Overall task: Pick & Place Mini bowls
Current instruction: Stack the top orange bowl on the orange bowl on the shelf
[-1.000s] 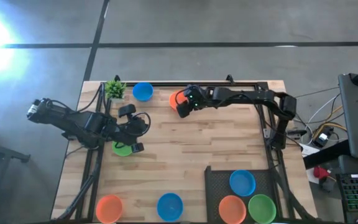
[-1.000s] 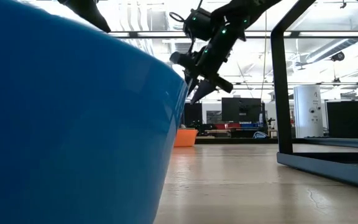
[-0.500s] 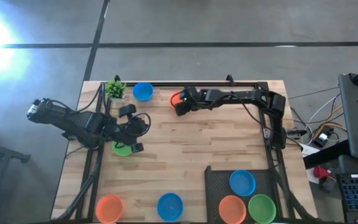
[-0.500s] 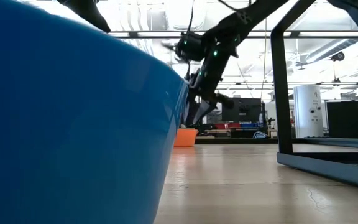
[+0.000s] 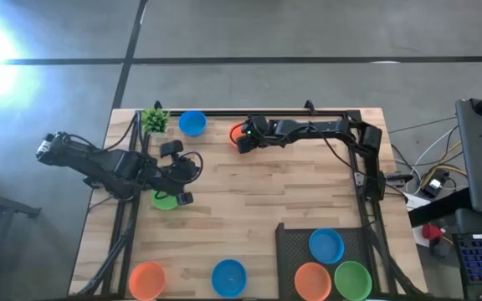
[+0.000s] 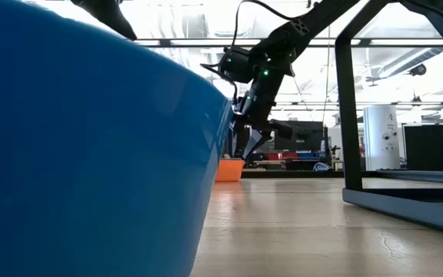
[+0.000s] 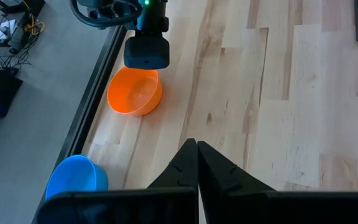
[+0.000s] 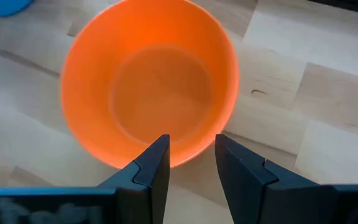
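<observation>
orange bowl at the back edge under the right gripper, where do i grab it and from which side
Grip the rim of the orange bowl, coming straight down from above. It sits upright and open-side up on the table, with a thin wall and nothing inside, so one finger inside and one outside should pinch it. The right gripper is open and lined up over the near rim.

High cam looks straight down on whole table (image 5: 249, 209) w/ both arms. Low cam sits at tabletop level, pressed close against a blue bowl (image 6: 83, 154), facing across to the room. Both wrist cams look down on the same orange bowl (image 7: 135, 92) (image 8: 149, 87); right wrist much nearer.
</observation>
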Tool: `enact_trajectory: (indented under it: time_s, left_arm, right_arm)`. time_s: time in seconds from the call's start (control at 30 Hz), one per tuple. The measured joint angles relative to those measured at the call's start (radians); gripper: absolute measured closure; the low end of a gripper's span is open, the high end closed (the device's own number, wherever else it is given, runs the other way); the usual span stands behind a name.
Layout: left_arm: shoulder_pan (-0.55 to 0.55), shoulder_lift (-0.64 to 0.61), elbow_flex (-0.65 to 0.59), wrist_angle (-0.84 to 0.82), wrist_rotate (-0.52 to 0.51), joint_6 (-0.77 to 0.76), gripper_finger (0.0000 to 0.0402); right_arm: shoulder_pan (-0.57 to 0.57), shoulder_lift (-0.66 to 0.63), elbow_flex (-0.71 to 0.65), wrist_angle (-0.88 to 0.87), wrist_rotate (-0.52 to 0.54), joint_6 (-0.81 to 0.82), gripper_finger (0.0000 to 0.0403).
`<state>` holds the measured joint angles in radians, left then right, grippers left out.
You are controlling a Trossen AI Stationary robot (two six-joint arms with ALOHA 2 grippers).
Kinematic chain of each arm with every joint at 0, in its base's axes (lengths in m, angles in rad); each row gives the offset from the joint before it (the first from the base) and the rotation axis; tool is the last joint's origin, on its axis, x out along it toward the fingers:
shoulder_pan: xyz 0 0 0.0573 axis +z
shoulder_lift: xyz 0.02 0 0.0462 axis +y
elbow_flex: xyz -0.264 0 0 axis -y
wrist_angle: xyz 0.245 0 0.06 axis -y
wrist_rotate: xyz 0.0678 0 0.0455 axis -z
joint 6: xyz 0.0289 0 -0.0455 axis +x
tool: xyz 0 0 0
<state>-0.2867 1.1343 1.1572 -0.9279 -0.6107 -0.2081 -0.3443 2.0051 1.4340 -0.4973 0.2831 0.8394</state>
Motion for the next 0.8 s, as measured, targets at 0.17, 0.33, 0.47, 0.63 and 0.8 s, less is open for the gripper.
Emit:
enact_trajectory:
  time_s: [0.17,0.33,0.47,0.63,0.8]
  left_arm:
    - [0.0,0.0,0.0,0.0,0.0,0.0,0.0402]
    - [0.0,0.0,0.0,0.0,0.0,-0.001,0.0402]
    - [0.0,0.0,0.0,0.0,0.0,-0.003,0.0402]
    - [0.0,0.0,0.0,0.001,0.0,-0.003,0.0402]
    - [0.0,0.0,0.0,0.001,0.0,-0.004,0.0402]
  right_arm:
    - [-0.006,0.007,-0.002,-0.007,0.008,0.024,0.028]
    - [-0.007,0.008,-0.002,0.006,0.008,0.026,0.028]
    - [-0.008,0.008,-0.01,0.008,0.008,0.026,0.028]
    - [-0.01,0.009,-0.03,0.011,0.018,0.071,0.028]
    - [-0.013,0.009,-0.051,0.04,0.033,0.101,0.0284]
